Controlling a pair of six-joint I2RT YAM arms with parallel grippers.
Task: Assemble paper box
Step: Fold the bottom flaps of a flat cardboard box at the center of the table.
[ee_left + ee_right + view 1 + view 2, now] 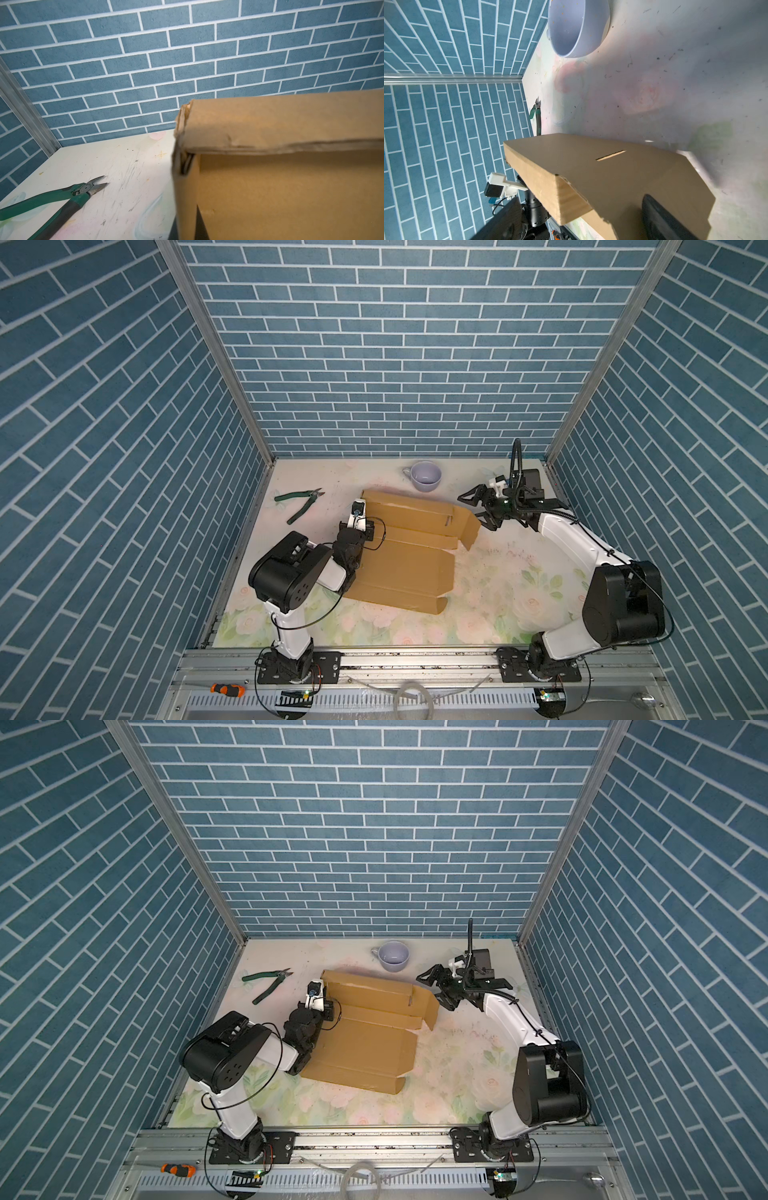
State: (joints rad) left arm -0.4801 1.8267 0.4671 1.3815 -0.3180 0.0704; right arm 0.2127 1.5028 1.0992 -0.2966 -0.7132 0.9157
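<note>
The left arm (282, 572) and right arm (565, 537) share white shells and bulky black joint housings; behind the black right pincer (472, 512), a corrugated black cable (516, 460) arches.

Cup (424, 486) just beyond paper box (403, 572), pliers left of it.

robotics lab test cell seen from above: an aluminium frame (216, 348) holds blue brick-print panels (395, 344) at 9, 12 and 3 o'clock around a scuffed floral tabletop (519, 572); at 6 o'clock, a left arm (286, 568) and right arm (569, 539) are bolted to a metal rail (415, 659), with a slotted cable duct (457, 701) and a screwdriver (227, 689).
</note>
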